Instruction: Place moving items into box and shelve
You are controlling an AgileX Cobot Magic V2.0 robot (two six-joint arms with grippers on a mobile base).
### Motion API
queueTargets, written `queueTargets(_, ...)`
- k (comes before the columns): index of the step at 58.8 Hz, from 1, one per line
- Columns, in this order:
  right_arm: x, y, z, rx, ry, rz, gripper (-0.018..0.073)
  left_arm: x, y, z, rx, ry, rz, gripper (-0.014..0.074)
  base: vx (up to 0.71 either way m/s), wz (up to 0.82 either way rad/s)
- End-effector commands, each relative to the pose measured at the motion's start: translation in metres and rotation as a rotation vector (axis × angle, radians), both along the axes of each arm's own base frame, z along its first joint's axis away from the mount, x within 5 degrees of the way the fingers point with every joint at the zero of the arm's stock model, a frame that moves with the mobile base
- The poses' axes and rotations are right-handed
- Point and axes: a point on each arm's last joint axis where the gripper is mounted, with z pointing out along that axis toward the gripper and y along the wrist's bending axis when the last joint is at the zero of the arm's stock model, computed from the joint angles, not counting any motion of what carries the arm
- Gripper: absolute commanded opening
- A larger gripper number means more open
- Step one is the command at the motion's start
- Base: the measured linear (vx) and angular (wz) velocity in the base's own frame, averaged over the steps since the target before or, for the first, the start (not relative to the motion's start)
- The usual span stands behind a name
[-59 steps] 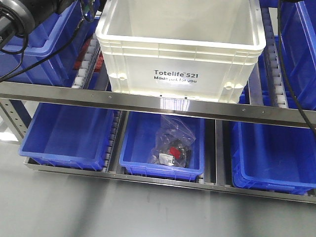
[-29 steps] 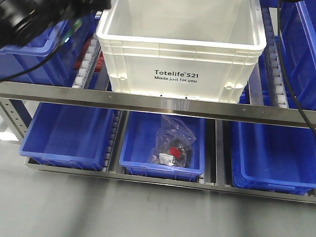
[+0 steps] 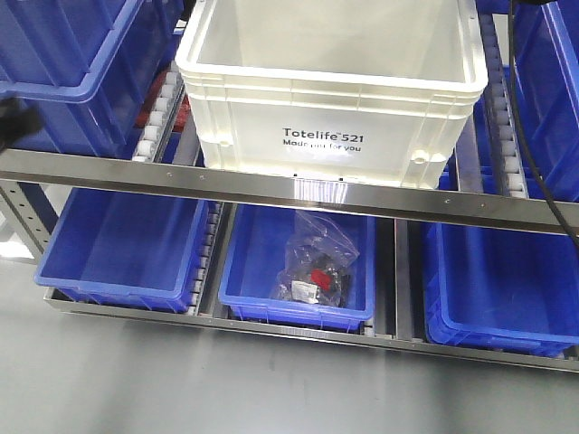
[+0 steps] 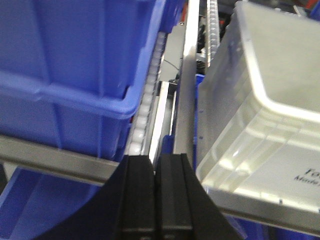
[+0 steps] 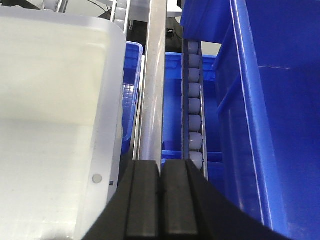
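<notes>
The box (image 3: 330, 95) sat on the upper shelf between blue bins (image 3: 72, 68), both the left end effector (image 4: 155, 192) and right end effector (image 5: 160, 197) clenched and empty, so I reckoned pushing evenly from 2 sides would seat it squarely.

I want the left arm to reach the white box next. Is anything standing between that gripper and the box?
Nothing visible does. In the left wrist view the left gripper, shut, sits beside the white box, with only the shelf rail below the gap.
</notes>
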Motion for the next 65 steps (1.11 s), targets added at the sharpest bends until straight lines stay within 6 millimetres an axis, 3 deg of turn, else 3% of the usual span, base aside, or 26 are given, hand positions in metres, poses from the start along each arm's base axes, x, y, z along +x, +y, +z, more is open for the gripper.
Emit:
queueTargets(1,-0.013,-0.004,0.044,-0.029,-0.152,0.016,-0.0008,-0.028,0.003,0.017,-0.097,-0.171,0.006,-0.0006,0.00,0.00)
queueTargets(8,-0.013,-0.004,0.044,-0.029,-0.152,0.016,-0.0008,-0.063,0.011,0.002,-0.324,-0.188,0.123,-0.0006,0.00,0.00)
queueTargets(15,-0.013,-0.004,0.044,-0.029,-0.152,0.016,-0.0008,-0.092,0.015,-0.027,-0.549,-0.164,0.224,-0.0006,0.00,0.00)
queueTargets(21,-0.013,-0.004,0.044,-0.029,-0.152,0.016,-0.0008,-0.113,0.014,-0.060,-0.667,-0.146,0.266,-0.0006,0.00,0.00)
queueTargets(28,-0.013,-0.004,0.044,-0.029,-0.152,0.016,-0.0008,-0.134,0.012,-0.090,-0.672,-0.239,0.231,-0.0006,0.00,0.00)
queueTargets(30,-0.013,-0.004,0.044,-0.029,-0.152,0.016,-0.0008,-0.140,0.012,-0.099,-0.643,-0.277,0.209,-0.0006,0.00,0.00)
queueTargets(42,-0.013,-0.004,0.044,-0.029,-0.152,0.016,-0.0008,-0.156,0.009,-0.084,-0.228,-0.450,0.100,-0.0006,0.00,0.00)
queueTargets(57,-0.013,-0.004,0.044,-0.029,-0.152,0.016,-0.0008,-0.158,0.014,-0.107,0.031,-0.213,0.121,-0.0006,0.00,0.00)
queueTargets(65,-0.013,-0.004,0.044,-0.029,-0.152,0.016,-0.0008,-0.158,0.014,-0.108,0.049,-0.203,0.118,-0.0006,0.00,0.00)
